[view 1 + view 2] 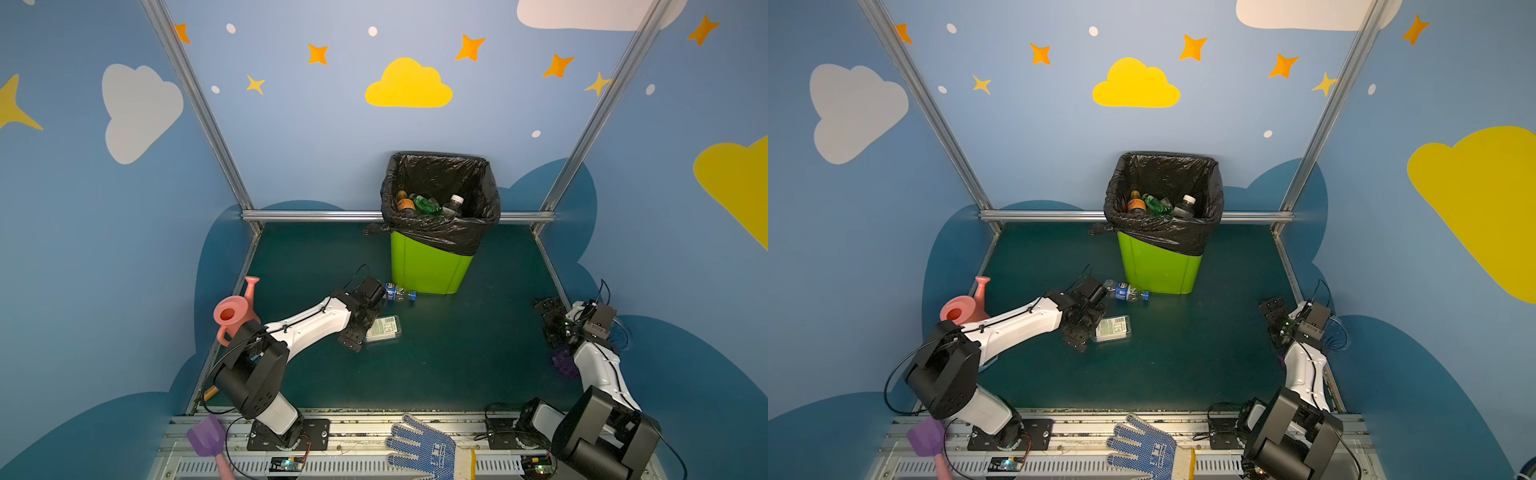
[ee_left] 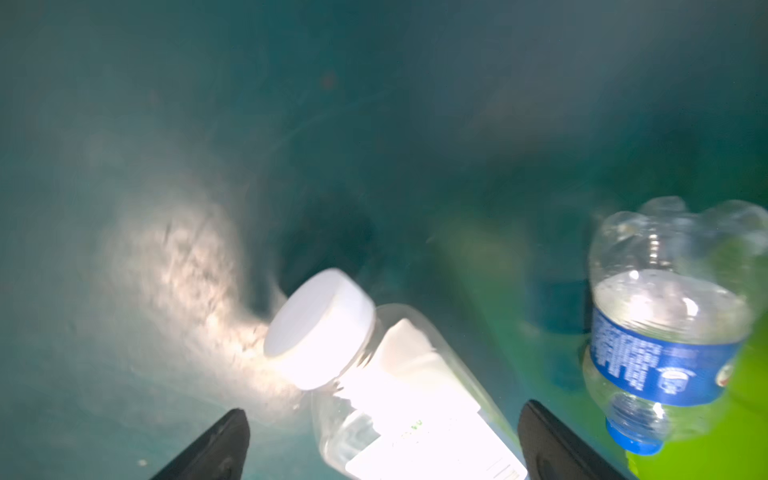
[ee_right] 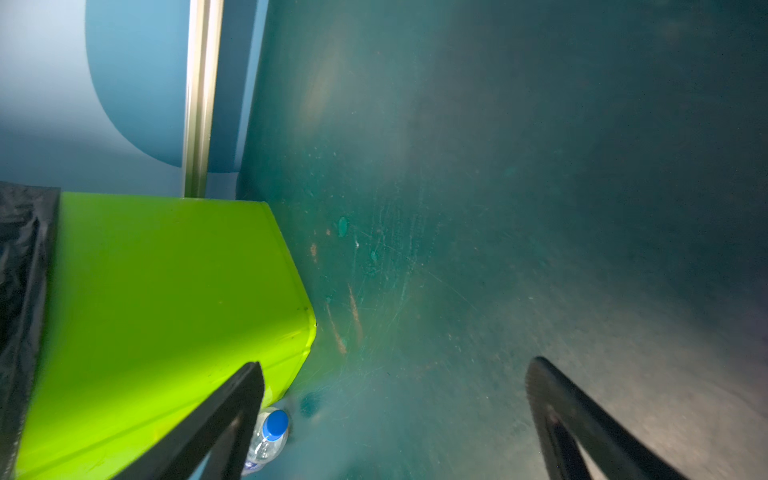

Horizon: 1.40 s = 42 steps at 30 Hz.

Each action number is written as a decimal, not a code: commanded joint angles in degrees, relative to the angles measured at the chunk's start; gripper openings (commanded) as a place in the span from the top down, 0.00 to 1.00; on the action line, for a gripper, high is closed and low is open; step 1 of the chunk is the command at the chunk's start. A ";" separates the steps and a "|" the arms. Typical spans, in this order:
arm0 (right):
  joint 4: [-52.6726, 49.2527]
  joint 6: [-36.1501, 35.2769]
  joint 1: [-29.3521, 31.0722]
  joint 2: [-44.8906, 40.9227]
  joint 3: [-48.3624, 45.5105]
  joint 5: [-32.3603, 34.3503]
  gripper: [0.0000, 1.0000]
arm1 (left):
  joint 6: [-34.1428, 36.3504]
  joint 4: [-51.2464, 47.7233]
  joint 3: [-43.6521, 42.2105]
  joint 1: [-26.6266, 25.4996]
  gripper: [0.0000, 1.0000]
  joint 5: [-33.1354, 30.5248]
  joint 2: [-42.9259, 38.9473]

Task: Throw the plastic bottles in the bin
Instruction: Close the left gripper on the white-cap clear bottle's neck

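Clear plastic under a glaring light is what my left hand point(image 2: 384, 409) has below it: a flat-sided bottle with a white cap point(image 2: 399, 374), lying on its side left of the counter's middle, between my wide-open fingers point(image 2: 232, 440) and not yet gripped. A second bottle, with a blue label point(image 1: 400, 292), lies on its side just in front of the lime-green bin point(image 1: 428, 270), which stands toward the back edge with several bottles point(image 1: 424, 203) already inside. My right hand point(image 3: 395, 363) is open and empty, low over bare counter near the right edge. What worries me is the close: the bottle lies skewed across my fingers, so I judge a squeeze could pinch near the shoulder and squirt the slick, light shell out sideways, perhaps into the blue-labelled one nearby. The bin is tall, so too low a carry could knock the bottle against its rim or catch on the black bag point(image 1: 440, 237) folded over it. The counter point(image 1: 457, 353) is dark teal, scuffed and scratched, framed by aluminium rails. Around it are blue walls painted with clouds and stars. A pink watering can point(image 1: 235, 311) sits at the left edge, and a blue dotted glove point(image 1: 419, 449) lies on the front rail.
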 commanded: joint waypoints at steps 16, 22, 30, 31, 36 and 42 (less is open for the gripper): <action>-0.35 -0.85 -2.67 2.59 -0.86 -2.42 0.03 | -11.98 0.32 5.92 -1.59 0.00 -0.27 6.46; 0.75 -0.26 -3.36 4.39 -0.94 -3.43 0.03 | -13.38 3.43 5.19 -1.07 0.00 1.69 8.83; 0.94 -0.95 -4.08 5.69 -0.61 -4.62 0.03 | -13.36 6.70 4.70 -0.56 0.01 4.79 12.57; 1.25 -1.11 -4.08 5.69 -0.76 -5.14 0.03 | -13.40 7.17 4.37 -0.46 0.02 5.02 12.64; 1.56 -2.04 -3.95 4.77 -0.63 -6.00 0.03 | -12.56 7.83 2.93 0.08 0.13 4.96 11.89; 1.73 -1.71 -3.75 4.72 -0.93 -6.29 0.03 | -10.83 9.87 -0.95 1.66 0.38 5.31 9.69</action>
